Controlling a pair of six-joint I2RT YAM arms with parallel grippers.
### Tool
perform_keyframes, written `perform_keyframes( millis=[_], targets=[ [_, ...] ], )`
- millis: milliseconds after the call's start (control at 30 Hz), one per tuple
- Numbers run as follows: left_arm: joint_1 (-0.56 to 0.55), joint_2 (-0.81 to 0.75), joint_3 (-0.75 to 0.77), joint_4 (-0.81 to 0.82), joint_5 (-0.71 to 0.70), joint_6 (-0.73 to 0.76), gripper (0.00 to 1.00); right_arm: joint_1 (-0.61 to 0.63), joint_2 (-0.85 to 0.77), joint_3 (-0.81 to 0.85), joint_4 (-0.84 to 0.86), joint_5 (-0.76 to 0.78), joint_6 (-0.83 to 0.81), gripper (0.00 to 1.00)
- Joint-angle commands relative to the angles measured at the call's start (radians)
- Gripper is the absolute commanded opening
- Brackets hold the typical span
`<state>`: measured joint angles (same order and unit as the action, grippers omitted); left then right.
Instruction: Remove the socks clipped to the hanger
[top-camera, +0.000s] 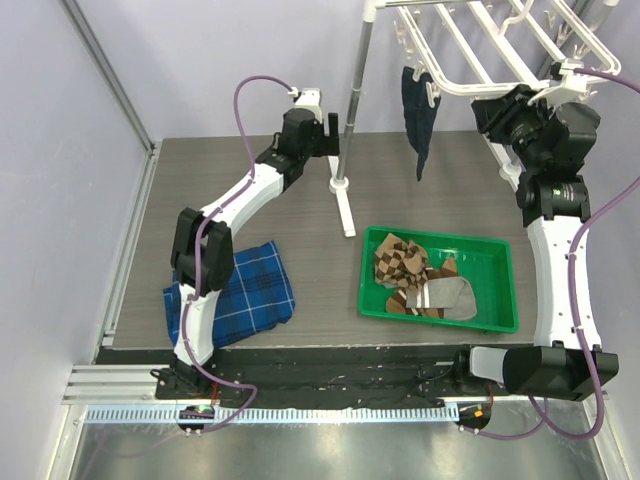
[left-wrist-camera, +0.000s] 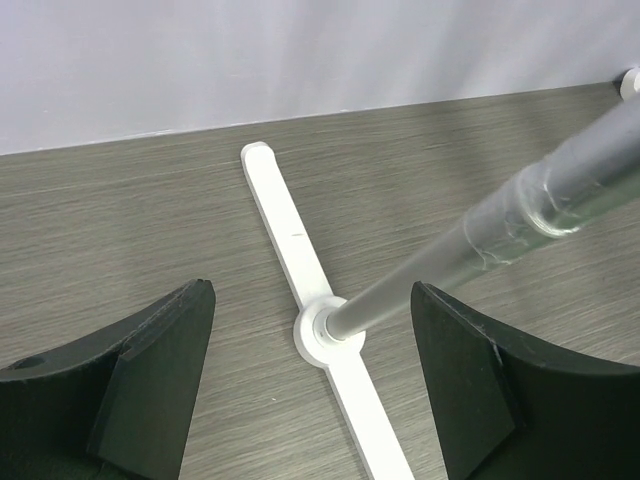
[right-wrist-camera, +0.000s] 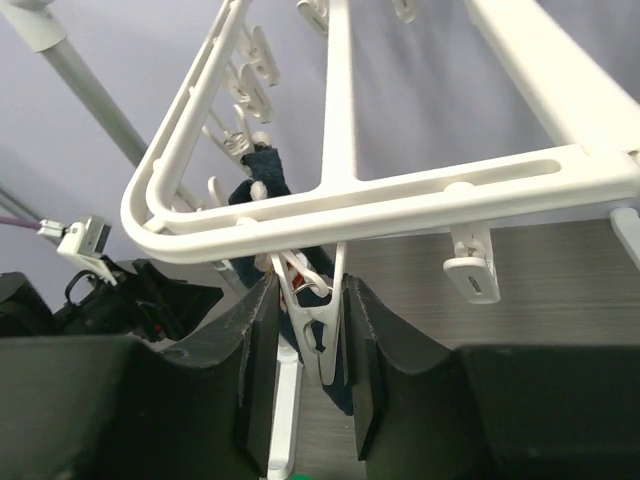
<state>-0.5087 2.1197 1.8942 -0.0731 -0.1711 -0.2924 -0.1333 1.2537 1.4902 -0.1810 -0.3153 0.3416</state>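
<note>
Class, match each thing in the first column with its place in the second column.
Column one:
1. navy sock
2. argyle sock
3. plaid cloth
4. right hand

Column two:
A. lying flat on the table, left side
B. around a white clip under the hanger
C. hanging, clipped to the hanger
D. in the green tray

Pairs: 1-C, 2-D, 3-A, 4-B
</note>
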Motion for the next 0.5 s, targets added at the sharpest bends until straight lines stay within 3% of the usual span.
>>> perform_keyframes(
  millis=[0,267,467],
  targets=[
    [0.007,-0.072,0.014,0.013,0.016,-0.016,0.84,-0.019,-0.02,0.01,0.011,0.143,-0.032,0.36],
    [0.007,-0.082,0.032,-0.024,0.031,-0.017,0.85,-0.019,-0.037,0.008,-0.023,0.147,-0.026,0.43],
    [0.006,-0.216,-0.069,0.005,0.087,-0.05,0.86,-0.019,-0.042,0.025,-0.037,0.133,-0.024,0.45]
  ],
)
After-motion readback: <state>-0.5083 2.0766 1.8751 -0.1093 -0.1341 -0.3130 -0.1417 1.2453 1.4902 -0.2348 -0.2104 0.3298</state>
